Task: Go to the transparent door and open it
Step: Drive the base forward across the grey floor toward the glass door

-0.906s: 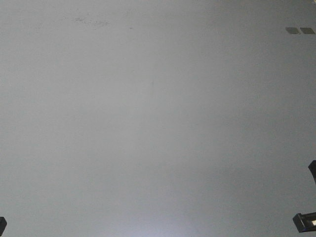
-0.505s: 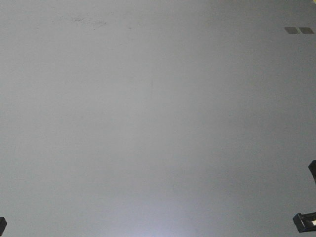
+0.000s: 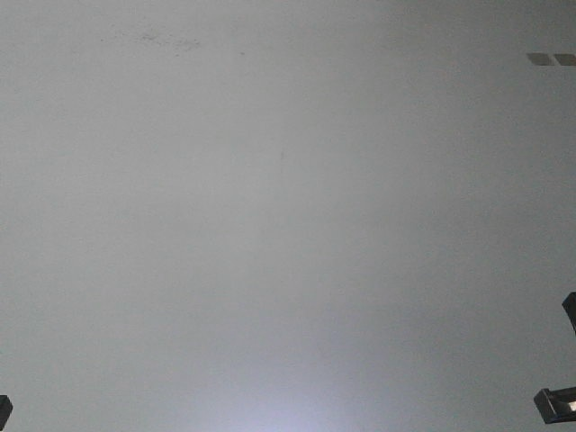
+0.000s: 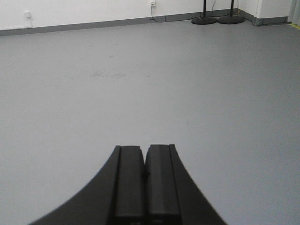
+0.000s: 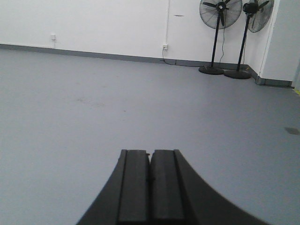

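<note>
Left end effector [image 4: 144,150] closed, empty; right end effector [image 5: 150,153] closed, empty. Grey floor [image 5: 93,108] ahead; two fans [image 5: 220,13] by white wall [image 5: 93,21].

Soft even light, pale floor [image 3: 270,225] glare, slight haze.

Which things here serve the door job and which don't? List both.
Job: left gripper, right gripper, both shut; door not in view.
Idle: fan, second fan, wall socket.
</note>
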`<state>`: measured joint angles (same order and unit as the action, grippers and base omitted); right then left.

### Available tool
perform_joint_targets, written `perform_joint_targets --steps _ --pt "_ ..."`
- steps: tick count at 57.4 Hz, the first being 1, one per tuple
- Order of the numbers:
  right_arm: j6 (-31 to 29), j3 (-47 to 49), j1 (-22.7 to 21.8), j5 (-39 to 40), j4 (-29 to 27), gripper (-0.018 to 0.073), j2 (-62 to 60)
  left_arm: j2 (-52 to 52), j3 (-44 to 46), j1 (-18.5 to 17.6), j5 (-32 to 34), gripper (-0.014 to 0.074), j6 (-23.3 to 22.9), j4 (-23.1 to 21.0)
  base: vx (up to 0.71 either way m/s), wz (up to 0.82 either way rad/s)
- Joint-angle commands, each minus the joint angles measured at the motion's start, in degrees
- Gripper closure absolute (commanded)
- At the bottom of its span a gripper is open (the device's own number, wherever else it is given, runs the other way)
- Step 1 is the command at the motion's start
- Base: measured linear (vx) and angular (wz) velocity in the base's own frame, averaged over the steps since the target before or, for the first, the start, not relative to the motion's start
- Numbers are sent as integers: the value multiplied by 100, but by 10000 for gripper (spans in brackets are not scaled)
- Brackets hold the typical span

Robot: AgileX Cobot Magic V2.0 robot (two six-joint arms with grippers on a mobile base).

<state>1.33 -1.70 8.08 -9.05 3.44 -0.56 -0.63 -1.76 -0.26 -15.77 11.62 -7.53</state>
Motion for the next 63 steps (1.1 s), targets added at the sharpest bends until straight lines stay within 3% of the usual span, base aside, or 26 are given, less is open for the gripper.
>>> perform_joint_targets --steps 1,63 --pt "-28 -20 -25 499 51 559 -69 -75 -46 -36 439 602 -10 -22 17 16" --pt "-28 -20 -25 499 51 559 -69 -75 -46 -36 439 602 -10 -22 35 26"
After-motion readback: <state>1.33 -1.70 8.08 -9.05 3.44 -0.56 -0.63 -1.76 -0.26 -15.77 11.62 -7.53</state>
